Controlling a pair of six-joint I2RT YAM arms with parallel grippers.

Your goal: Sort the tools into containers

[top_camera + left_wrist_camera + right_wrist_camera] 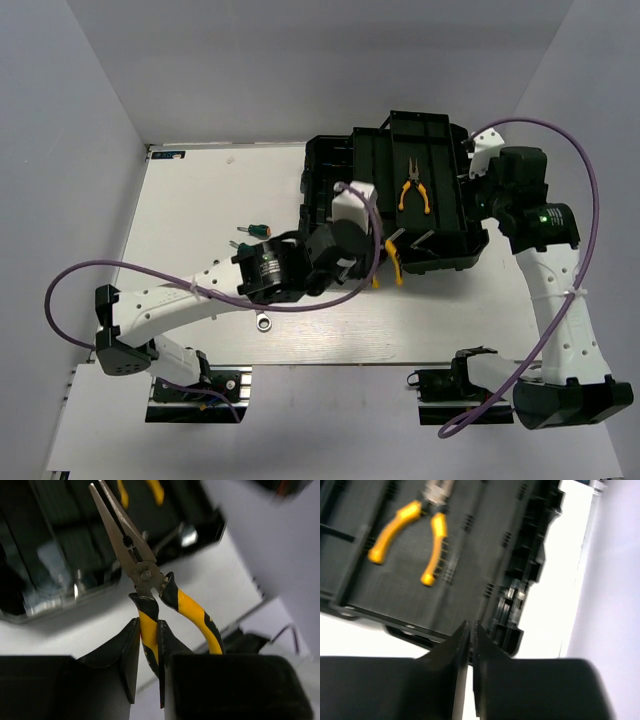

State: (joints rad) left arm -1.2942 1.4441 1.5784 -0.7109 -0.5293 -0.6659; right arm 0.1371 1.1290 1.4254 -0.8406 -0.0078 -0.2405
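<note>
My left gripper is shut on one handle of yellow-and-black pliers. It holds them off the table by the front edge of the black toolbox, nose pointing toward the box. In the left wrist view the fingers clamp the handle. A second pair of yellow-handled pliers lies in the toolbox tray and also shows in the right wrist view. My right gripper is shut and empty above the tray's right edge. A green-handled screwdriver and a silver wrench lie on the table.
The toolbox's opened left section stands behind my left wrist. The white table is walled in by grey panels. My left arm lies across the table over part of the wrench. Purple cables loop around both arms.
</note>
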